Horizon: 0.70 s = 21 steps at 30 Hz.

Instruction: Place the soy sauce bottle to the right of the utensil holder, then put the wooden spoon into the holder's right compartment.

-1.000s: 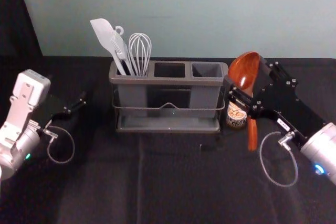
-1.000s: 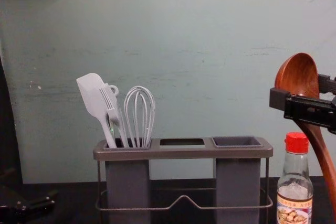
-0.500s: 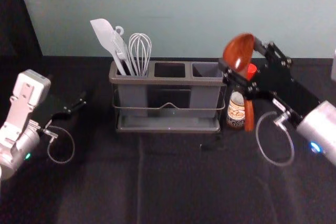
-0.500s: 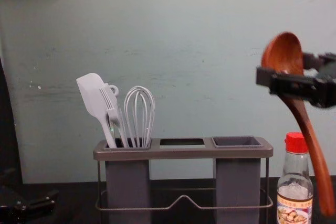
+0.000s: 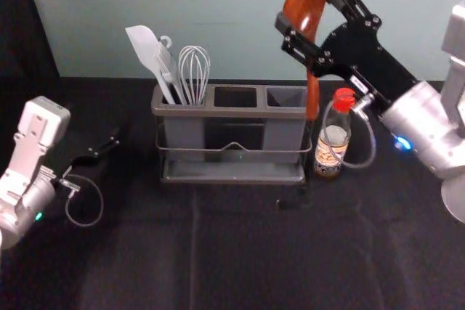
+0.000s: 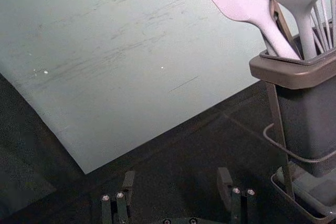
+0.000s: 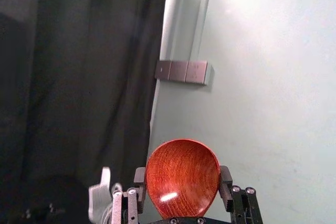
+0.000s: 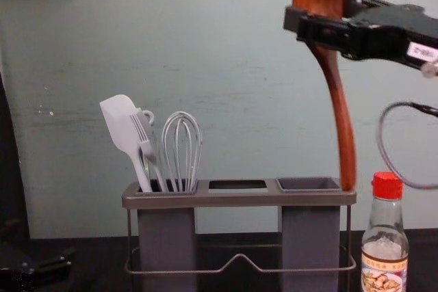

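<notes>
Wooden spoon [image 8: 330, 70] aloft: our right pincer [image 7: 182, 176] grips its bowl, the handle [image 8: 344, 135] slanting down to the right end of the holder [image 8: 236, 200]. Our left pincer [image 6: 177, 178] waits parted, left of it. Beside the holder's right end stands the soy sauce bottle [image 8: 384, 264]. We should bring the handle's tip left over the right compartment [image 5: 287, 96], straighten it, and lower it gently before release.
</notes>
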Available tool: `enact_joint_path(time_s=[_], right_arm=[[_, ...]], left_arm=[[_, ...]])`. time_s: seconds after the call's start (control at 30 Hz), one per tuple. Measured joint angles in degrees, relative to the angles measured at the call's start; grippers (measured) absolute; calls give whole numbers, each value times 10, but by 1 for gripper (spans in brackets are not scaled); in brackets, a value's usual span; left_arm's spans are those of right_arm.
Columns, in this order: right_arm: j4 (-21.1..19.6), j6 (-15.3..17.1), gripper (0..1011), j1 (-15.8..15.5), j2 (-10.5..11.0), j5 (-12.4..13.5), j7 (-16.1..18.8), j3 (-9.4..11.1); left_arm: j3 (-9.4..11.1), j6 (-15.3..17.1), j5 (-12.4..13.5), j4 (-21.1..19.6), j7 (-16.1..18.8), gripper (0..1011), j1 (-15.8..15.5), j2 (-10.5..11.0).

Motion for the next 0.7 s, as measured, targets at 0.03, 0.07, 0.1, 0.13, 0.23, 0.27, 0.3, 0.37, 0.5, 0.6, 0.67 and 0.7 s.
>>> enact_joint_path(time_s=[0.03, 0.07, 0.1, 0.13, 0.23, 0.27, 0.3, 0.37, 0.5, 0.6, 0.67, 0.7], right_arm=[[13, -11, 836, 11, -5, 7, 4, -3], [18, -15, 836, 15, -6, 9, 5, -5], [25, -21, 836, 20, -8, 12, 6, -6], [31, -26, 836, 24, -10, 15, 7, -8], [56, -46, 836, 41, -16, 24, 12, -12], [67, -54, 836, 48, -19, 28, 12, -14], [67, -54, 836, 48, -19, 28, 12, -14], [82, -64, 836, 57, -25, 37, 11, -15], [107, -78, 836, 68, -34, 53, 8, -17], [124, -93, 836, 74, -37, 60, 8, -21], [135, -102, 836, 77, -39, 65, 11, -24], [140, -106, 836, 78, -39, 67, 13, -25]], left_arm=[[0, 0, 0, 0, 0, 1000, 0, 0], [0, 0, 0, 0, 0, 1000, 0, 0], [0, 0, 0, 0, 0, 1000, 0, 0], [0, 0, 0, 0, 0, 1000, 0, 0], [0, 0, 0, 0, 0, 1000, 0, 0], [0, 0, 0, 0, 0, 1000, 0, 0], [0, 0, 0, 0, 0, 1000, 0, 0], [0, 0, 0, 0, 0, 1000, 0, 0], [0, 0, 0, 0, 0, 1000, 0, 0], [0, 0, 0, 0, 0, 1000, 0, 0], [0, 0, 0, 0, 0, 1000, 0, 0], [0, 0, 0, 0, 0, 1000, 0, 0]])
